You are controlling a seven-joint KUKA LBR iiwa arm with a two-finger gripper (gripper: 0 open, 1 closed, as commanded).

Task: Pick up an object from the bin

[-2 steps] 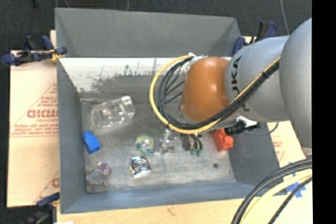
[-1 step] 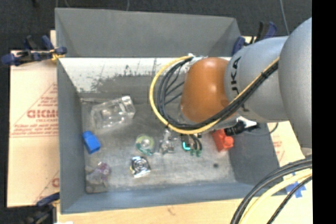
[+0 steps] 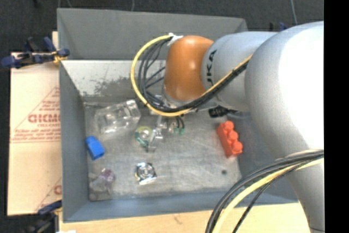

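My gripper [image 3: 165, 127] pokes out from under the arm's orange cover, low over the middle of the bin floor. Right at its tip lies a small green and white thing [image 3: 144, 137]; whether the two touch I cannot tell. A crumpled clear plastic piece [image 3: 115, 117] lies just to the left of it. In front of the gripper, closer to the bin's near wall, sits a small shiny metal thing [image 3: 145, 173].
A red studded brick [image 3: 229, 139] lies at the right, beside the arm. A blue block [image 3: 94, 147] rests by the left wall, and a clear purplish thing [image 3: 102, 178] sits in the front left corner. The arm and its cables cover the bin's back right.
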